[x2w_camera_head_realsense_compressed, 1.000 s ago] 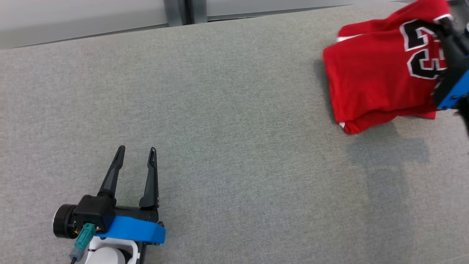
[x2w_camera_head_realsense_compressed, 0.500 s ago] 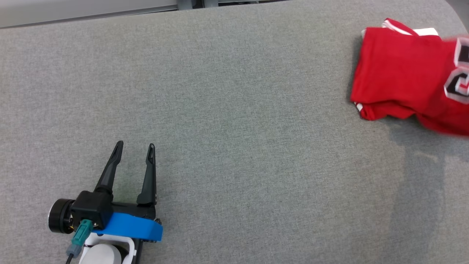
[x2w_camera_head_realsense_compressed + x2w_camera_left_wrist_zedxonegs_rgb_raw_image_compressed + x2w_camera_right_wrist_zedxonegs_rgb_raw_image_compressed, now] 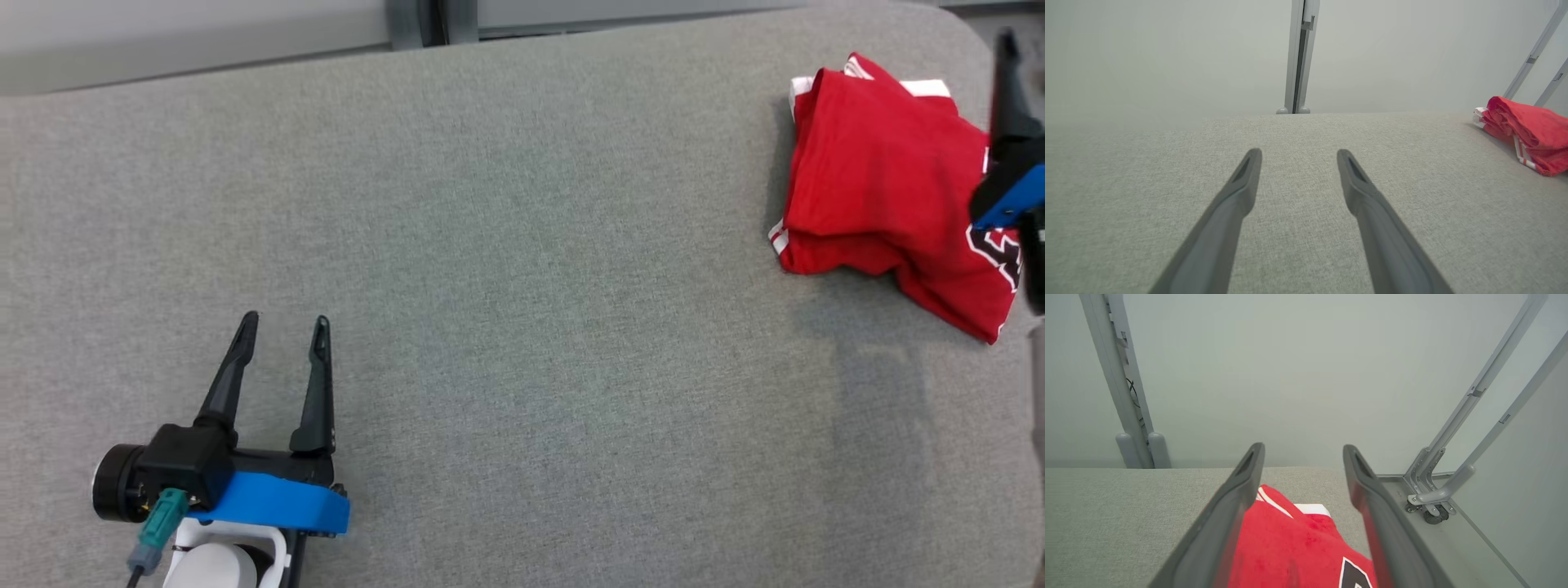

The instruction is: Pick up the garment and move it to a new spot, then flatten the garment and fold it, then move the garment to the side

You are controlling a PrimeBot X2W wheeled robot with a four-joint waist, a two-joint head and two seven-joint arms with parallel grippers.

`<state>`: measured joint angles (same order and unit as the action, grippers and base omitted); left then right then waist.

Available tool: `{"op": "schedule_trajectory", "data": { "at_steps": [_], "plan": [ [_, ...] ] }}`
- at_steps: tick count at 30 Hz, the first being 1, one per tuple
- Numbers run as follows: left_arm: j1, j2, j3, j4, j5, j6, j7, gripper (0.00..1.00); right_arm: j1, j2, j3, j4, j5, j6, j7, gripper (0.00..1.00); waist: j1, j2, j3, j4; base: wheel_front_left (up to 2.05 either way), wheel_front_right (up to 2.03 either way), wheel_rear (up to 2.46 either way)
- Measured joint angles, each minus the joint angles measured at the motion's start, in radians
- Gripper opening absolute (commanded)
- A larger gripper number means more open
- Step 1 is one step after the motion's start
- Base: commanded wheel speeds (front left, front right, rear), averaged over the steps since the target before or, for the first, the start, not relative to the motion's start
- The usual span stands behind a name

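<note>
Jersey (image 3: 873, 180), red and folded, lies at two o'clock on the grey fabric surface (image 3: 522, 245), my right gripper (image 3: 1302, 449) spread above it, left gripper (image 3: 285, 321) spread at seven; set-aside seems done, so I should lift clear.

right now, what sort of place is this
Likely a robot test bay or lab: a grey fabric-covered table, plain pale partition panels on metal posts, and one folded red jersey.
</note>
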<state>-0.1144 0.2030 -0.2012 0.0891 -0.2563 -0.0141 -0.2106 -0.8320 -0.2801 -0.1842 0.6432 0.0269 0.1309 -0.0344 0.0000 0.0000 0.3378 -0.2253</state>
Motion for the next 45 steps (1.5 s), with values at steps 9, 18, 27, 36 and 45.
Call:
{"op": "schedule_trajectory", "data": {
  "at_steps": [9, 18, 27, 36, 45],
  "plan": [
    [0.034, -0.022, 0.043, 0.037, -0.058, 0.014, -0.028, 1.00, 0.152, 0.103, 0.083, -0.089, 0.036, 0.000, -0.117, 1.00, -0.0001, 0.0000, -0.095, 0.033, 0.00, 0.00, 0.00],
    [0.110, -0.042, 0.074, 0.096, -0.104, 0.023, -0.039, 1.00, 0.469, 0.220, 0.083, -0.226, -0.020, 0.000, -0.179, 1.00, -0.0002, 0.0000, -0.175, 0.113, 0.00, 0.00, 0.00],
    [0.175, -0.058, 0.084, 0.151, -0.111, 0.041, -0.046, 1.00, 0.667, 0.231, 0.173, -0.330, 0.068, 0.000, -0.187, 1.00, -0.0002, 0.0000, -0.231, 0.166, 0.00, 0.00, 0.00],
    [0.179, -0.073, 0.089, 0.158, -0.122, 0.040, -0.048, 1.00, 0.743, 0.230, 0.207, -0.342, 0.130, 0.000, -0.197, 1.00, -0.0001, 0.0000, -0.255, 0.177, 0.00, 0.00, 0.00],
    [0.179, -0.073, 0.089, 0.160, -0.121, 0.040, -0.049, 1.00, 0.743, 0.230, 0.217, -0.338, 0.135, 0.000, -0.197, 1.00, 0.0000, 0.0000, -0.255, 0.166, 0.00, 0.00, 0.00]
  ]
}}
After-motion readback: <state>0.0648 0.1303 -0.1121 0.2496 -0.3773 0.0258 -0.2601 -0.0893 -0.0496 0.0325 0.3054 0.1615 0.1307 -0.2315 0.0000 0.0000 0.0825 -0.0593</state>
